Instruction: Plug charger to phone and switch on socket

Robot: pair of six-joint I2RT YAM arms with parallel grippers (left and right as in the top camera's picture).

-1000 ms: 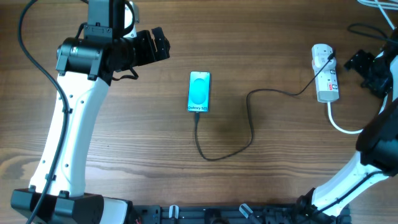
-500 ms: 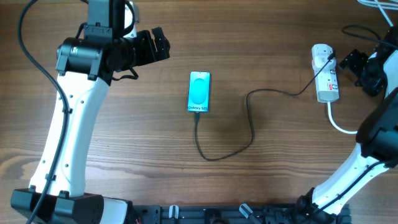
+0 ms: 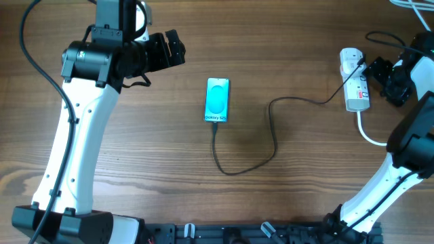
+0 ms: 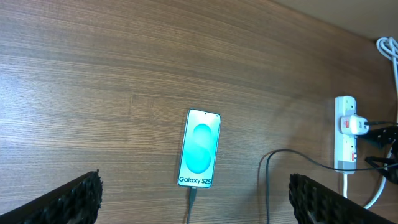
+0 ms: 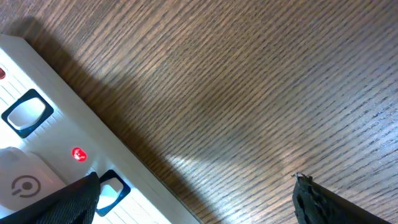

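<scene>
The phone point(image 3: 217, 100) lies flat mid-table with its cyan screen lit; it also shows in the left wrist view point(image 4: 200, 148). The thin black charger cable point(image 3: 273, 132) runs from the phone's lower end in a loop to a plug point(image 3: 351, 64) seated in the white socket strip point(image 3: 357, 91). My left gripper point(image 3: 178, 49) is open and empty, high up and left of the phone point(image 4: 193, 205). My right gripper point(image 3: 377, 73) is open, just right of the socket. In the right wrist view point(image 5: 196, 199) one finger overlaps the strip point(image 5: 37, 143), where a red light point(image 5: 78, 154) glows.
The socket's thick white cord point(image 3: 369, 135) curves down and right from the strip toward my right arm's base. The white cord's coils lie at the far right corner point(image 3: 390, 32). The cable also shows in the left wrist view point(image 4: 267, 180).
My right gripper has moved left, from the table's right edge up to the socket strip. The left arm, phone and cable have not moved.
</scene>
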